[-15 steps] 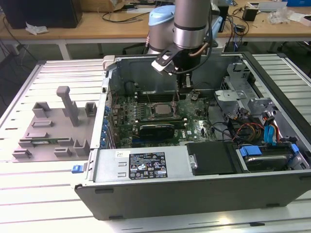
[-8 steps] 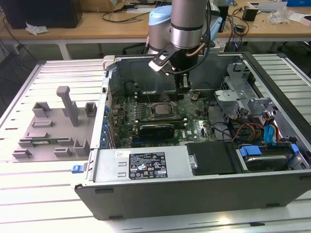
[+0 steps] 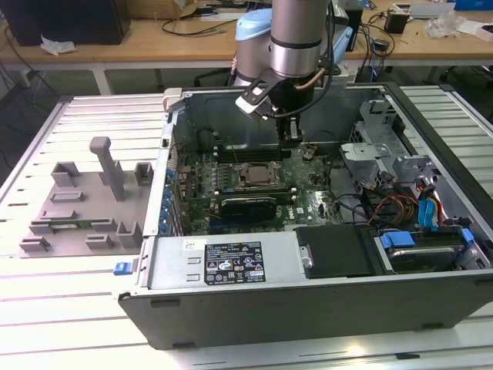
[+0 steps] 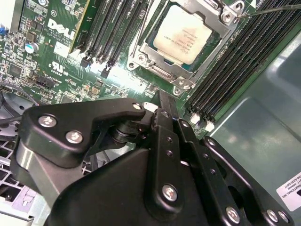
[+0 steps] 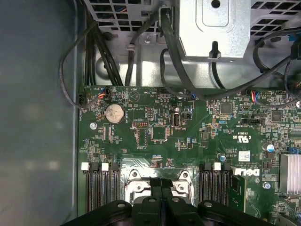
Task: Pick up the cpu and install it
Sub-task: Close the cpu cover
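Lying flat in the socket frame on the motherboard: one cpu. It is square, with a pale silver top facing up, faint print and a darker rim; its sides are equal, so it has no long axis. Two banks of memory slots, one on either side of the frame. One gripper, black, fingers closed together on nothing, above the board just beside the frame.

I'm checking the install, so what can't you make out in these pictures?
Second wrist view: the top edge cuts off part of the metal socket frame around the shiny silver square cpu, so latching is unclear.
First wrist view: the black tool covers the socket's middle.
Exterior view: the cpu is too small to judge seating.
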`<state>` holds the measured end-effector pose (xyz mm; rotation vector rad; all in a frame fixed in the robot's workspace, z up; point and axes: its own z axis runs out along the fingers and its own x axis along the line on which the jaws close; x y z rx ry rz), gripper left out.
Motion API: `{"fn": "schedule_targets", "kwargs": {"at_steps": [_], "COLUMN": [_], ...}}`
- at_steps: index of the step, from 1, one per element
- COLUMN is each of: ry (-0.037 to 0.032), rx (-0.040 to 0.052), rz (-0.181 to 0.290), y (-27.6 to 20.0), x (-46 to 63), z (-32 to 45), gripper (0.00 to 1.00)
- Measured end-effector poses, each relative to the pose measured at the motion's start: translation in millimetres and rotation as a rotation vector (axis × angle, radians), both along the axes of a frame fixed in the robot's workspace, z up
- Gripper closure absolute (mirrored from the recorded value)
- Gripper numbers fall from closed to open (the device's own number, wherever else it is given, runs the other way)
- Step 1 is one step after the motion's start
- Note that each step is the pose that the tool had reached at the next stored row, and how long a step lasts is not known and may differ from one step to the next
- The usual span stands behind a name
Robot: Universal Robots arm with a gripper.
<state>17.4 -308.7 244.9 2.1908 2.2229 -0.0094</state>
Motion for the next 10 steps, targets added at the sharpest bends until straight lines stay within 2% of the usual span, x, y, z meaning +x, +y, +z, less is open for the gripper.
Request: {"fn": "schedule_targets", "kwargs": {"at_steps": [2, 3, 5, 6, 10], "ry": [0.0007, 0.0078, 0.0331, 0.0365, 0.0387], "rx": [0.0, 0.0002, -0.0004, -0.0005, 0.0001], "rz": [0.0, 0.0, 0.0, 0.0, 0.0], "y": [0.0, 0.1, 0.0, 0.0, -0.7], "x": [0.0, 0.0, 0.2, 0.1, -0.5], "z": [-0.1, -0.4, -0.6, -0.6, -0.9], "gripper": [0.89, 0.89, 0.89, 0.89, 0.89]}}
